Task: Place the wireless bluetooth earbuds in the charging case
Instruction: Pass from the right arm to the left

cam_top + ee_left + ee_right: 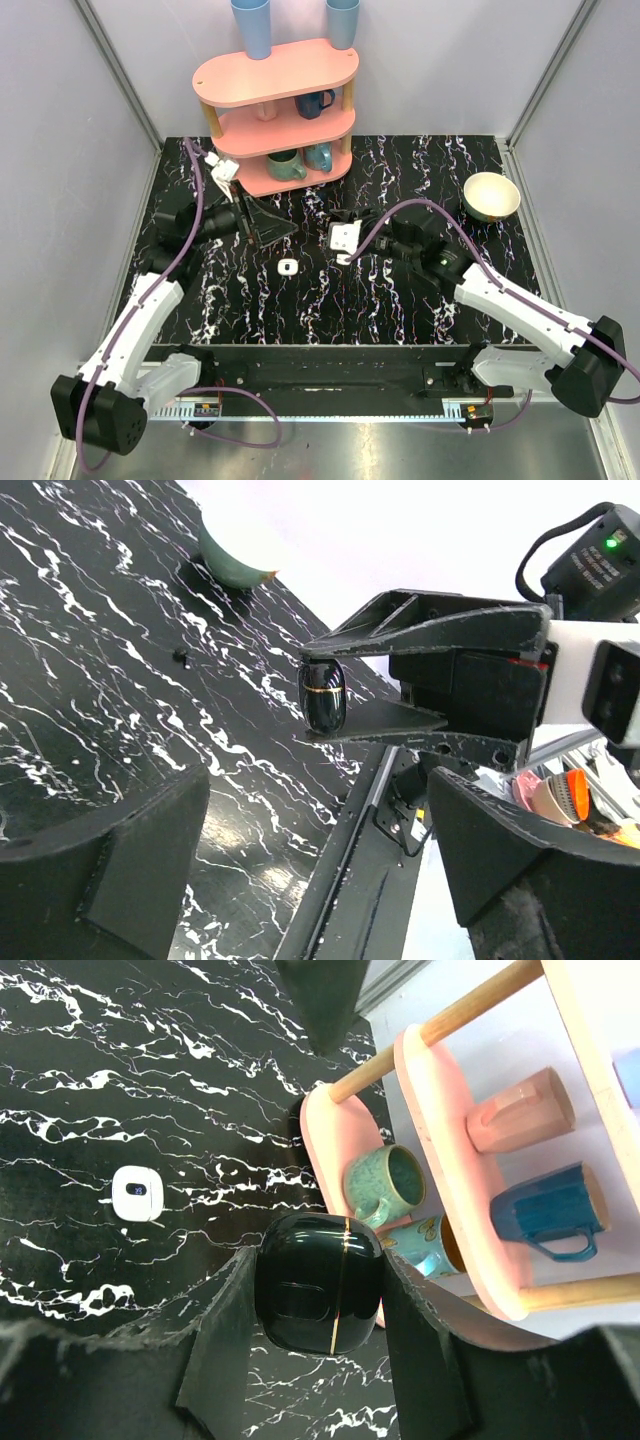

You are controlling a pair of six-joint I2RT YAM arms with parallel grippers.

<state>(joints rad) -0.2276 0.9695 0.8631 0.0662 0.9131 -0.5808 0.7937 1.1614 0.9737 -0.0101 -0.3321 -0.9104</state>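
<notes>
Well, the right claw [325, 692] was clamped on the black charging case [318, 1285], which looked shut, so nothing could go in yet. The left claw [320, 870] gaped wide, empty. One white square gadget lay on the tabletop [400, 300] between them; pinched carelessly, it might skitter off.

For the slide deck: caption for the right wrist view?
Right gripper clamps the black charging case; one white square gadget lies apart on the marbled table, pink mug shelf behind.
</notes>
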